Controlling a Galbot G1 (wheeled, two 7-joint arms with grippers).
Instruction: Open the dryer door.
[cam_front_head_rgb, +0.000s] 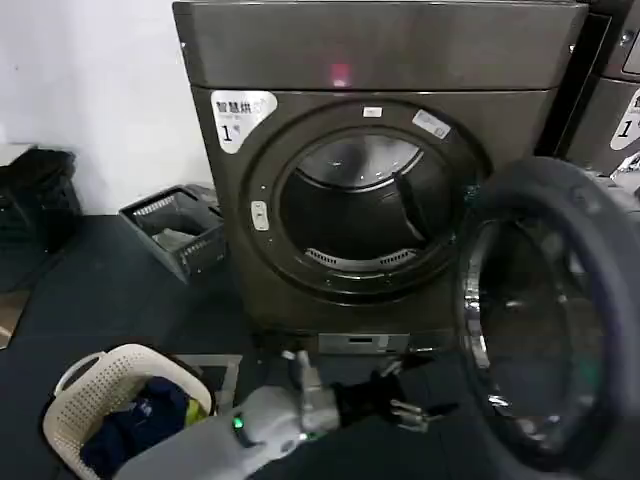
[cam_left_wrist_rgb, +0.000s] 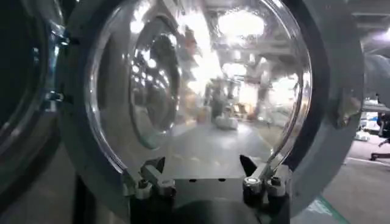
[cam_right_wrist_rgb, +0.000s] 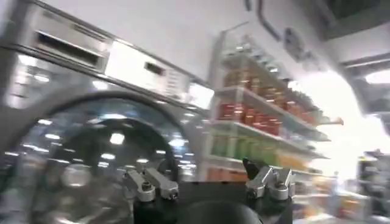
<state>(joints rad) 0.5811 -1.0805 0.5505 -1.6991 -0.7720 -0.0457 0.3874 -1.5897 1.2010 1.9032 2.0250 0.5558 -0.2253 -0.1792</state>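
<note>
The dryer (cam_front_head_rgb: 225, 250), dark grey-bronze with a white "1" sticker (cam_front_head_rgb: 238, 115) and a pink light (cam_front_head_rgb: 340, 73), stands ahead with its drum (cam_front_head_rgb: 365, 215) exposed. The dryer door (cam_front_head_rgb: 592, 205) is swung wide out to the right, its inner rim and domed glass facing me. My left gripper (cam_front_head_rgb: 420, 410) hovers low in front of the machine, just left of the door's lower edge, open and holding nothing. In the left wrist view the left gripper (cam_left_wrist_rgb: 204, 167) faces the door's glass bowl (cam_left_wrist_rgb: 201, 79) without touching it. My right gripper (cam_right_wrist_rgb: 208, 167) is open and empty.
A white laundry basket (cam_front_head_rgb: 70, 400) with blue clothes sits on the dark floor at the lower left. A dark crate (cam_front_head_rgb: 175, 235) lies left of the dryer. A neighbouring machine (cam_front_head_rgb: 615, 100) stands at the right edge. The right wrist view shows a machine front (cam_right_wrist_rgb: 91, 73) and stocked shelves (cam_right_wrist_rgb: 256, 115).
</note>
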